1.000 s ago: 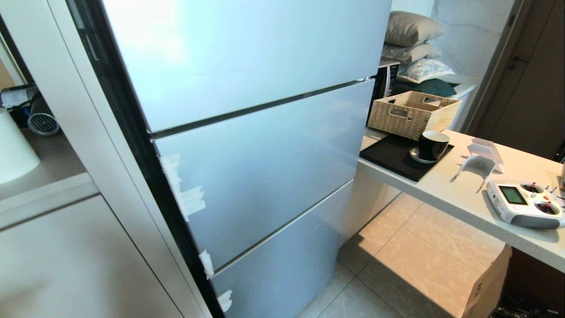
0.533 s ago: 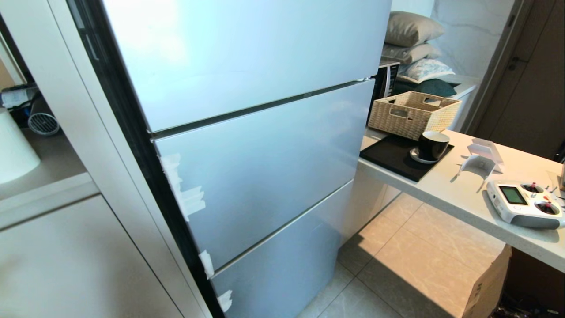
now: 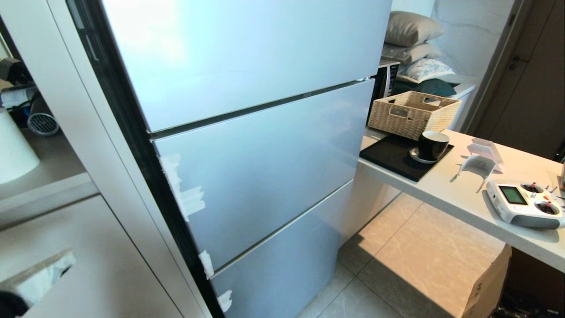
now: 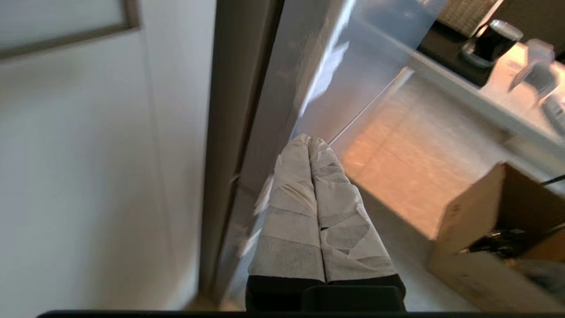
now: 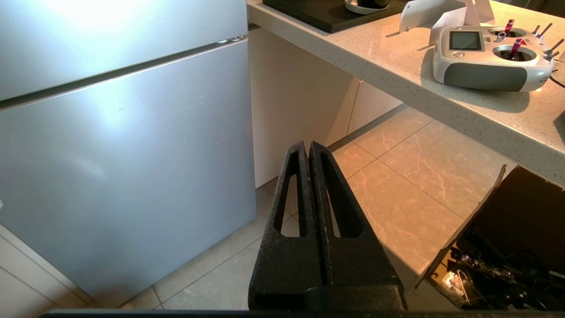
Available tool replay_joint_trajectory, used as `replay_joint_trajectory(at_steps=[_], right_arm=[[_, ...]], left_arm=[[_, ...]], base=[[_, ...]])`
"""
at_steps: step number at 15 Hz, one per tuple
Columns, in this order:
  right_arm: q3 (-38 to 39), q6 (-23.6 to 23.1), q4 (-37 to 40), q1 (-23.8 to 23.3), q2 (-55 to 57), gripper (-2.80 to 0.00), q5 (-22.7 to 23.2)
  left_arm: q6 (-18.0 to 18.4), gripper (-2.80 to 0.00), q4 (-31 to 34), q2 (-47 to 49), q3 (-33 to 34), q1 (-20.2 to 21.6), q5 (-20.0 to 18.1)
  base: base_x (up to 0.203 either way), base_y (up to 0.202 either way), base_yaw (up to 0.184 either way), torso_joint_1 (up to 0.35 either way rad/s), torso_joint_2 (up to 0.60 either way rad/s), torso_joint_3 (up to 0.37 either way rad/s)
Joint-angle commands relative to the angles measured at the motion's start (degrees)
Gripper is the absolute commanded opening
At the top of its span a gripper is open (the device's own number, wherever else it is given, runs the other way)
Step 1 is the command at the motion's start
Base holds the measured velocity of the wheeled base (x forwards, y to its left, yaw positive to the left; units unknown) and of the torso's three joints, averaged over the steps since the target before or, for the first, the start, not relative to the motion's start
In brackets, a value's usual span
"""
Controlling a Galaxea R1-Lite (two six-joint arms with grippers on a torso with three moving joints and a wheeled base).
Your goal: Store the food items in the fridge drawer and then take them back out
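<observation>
Pale marble-look floor tiles (image 3: 410,260) run beneath the counter (image 3: 468,198) that stands just beside your fridge (image 3: 247,145), to its right. You are facing three silver fronts stacked one above another, all shut, with dark seams running across between them (white tape scraps (image 3: 187,198) cling to the fridge's left edge). No fruits show in any view, so you cannot tell where they lie or which way they point.

Your left gripper (image 4: 309,140), wrapped in white tape, sits low at the fridge's left edge, its fingers pressed together and aimed along the dark gap between the fridge side and the white cabinet (image 3: 88,265). From the head camera only a blurred taped tip appears at the lower left. Your right gripper (image 5: 308,145), bare black, hangs before the fridge's lower right corner, its fingers also pressed together, empty.

On the counter beside the fridge you have a wicker basket (image 3: 412,112), a black cup (image 3: 432,145) on a saucer and a grey remote controller (image 3: 525,204). No writing is readable anywhere.
</observation>
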Motion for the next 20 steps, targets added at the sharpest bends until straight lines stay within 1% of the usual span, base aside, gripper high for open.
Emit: replay_joint_trajectory(at_steps=[1, 2, 3, 4, 7, 9, 12, 15, 17, 20], right_arm=[[0.0, -0.03, 0.0, 0.02, 0.04, -2.8, 0.02], [0.0, -0.03, 0.0, 0.02, 0.04, -2.8, 0.02], [0.0, -0.03, 0.0, 0.02, 0.04, -2.8, 0.02], [0.0, -0.03, 0.0, 0.02, 0.04, -2.8, 0.02], [0.0, -0.03, 0.0, 0.02, 0.04, -2.8, 0.02], [0.0, -0.03, 0.0, 0.02, 0.04, -2.8, 0.02], [0.0, -0.03, 0.0, 0.02, 0.04, -2.8, 0.02], [0.0, -0.03, 0.0, 0.02, 0.04, -2.8, 0.02], [0.0, -0.03, 0.0, 0.02, 0.04, -2.8, 0.02], [0.0, -0.03, 0.0, 0.02, 0.04, -2.8, 0.02]], left_arm=[[-3.1, -2.8, -10.21, 15.91, -1.17, -3.18, -0.48], [-5.31, -2.8, -13.56, 18.71, -2.34, -6.05, -0.36], [-6.49, -2.8, -14.99, 21.11, -3.64, -7.4, 0.63], [-7.29, -2.8, -15.82, 23.41, -4.97, -7.78, 2.03], [-7.73, -2.8, -18.75, 27.46, -7.22, -8.1, 4.29], [-8.54, -2.8, -20.44, 30.75, -8.46, -8.14, 6.57], [-9.74, -2.8, -24.35, 35.97, -9.88, -8.21, 8.56], [-9.9, -2.8, -29.72, 39.76, -10.38, -8.24, 10.75], [-9.96, -2.8, -32.0, 41.32, -10.46, -8.2, 12.72], [-9.96, -2.8, -33.61, 42.3, -10.76, -8.7, 13.2]], base=[[0.0, 0.0, 0.0, 0.0, 0.0, 0.0], [0.0, 0.0, 0.0, 0.0, 0.0, 0.0], [0.0, 0.0, 0.0, 0.0, 0.0, 0.0], [0.0, 0.0, 0.0, 0.0, 0.0, 0.0], [0.0, 0.0, 0.0, 0.0, 0.0, 0.0], [0.0, 0.0, 0.0, 0.0, 0.0, 0.0], [0.0, 0.0, 0.0, 0.0, 0.0, 0.0], [0.0, 0.0, 0.0, 0.0, 0.0, 0.0], [0.0, 0.0, 0.0, 0.0, 0.0, 0.0], [0.0, 0.0, 0.0, 0.0, 0.0, 0.0]])
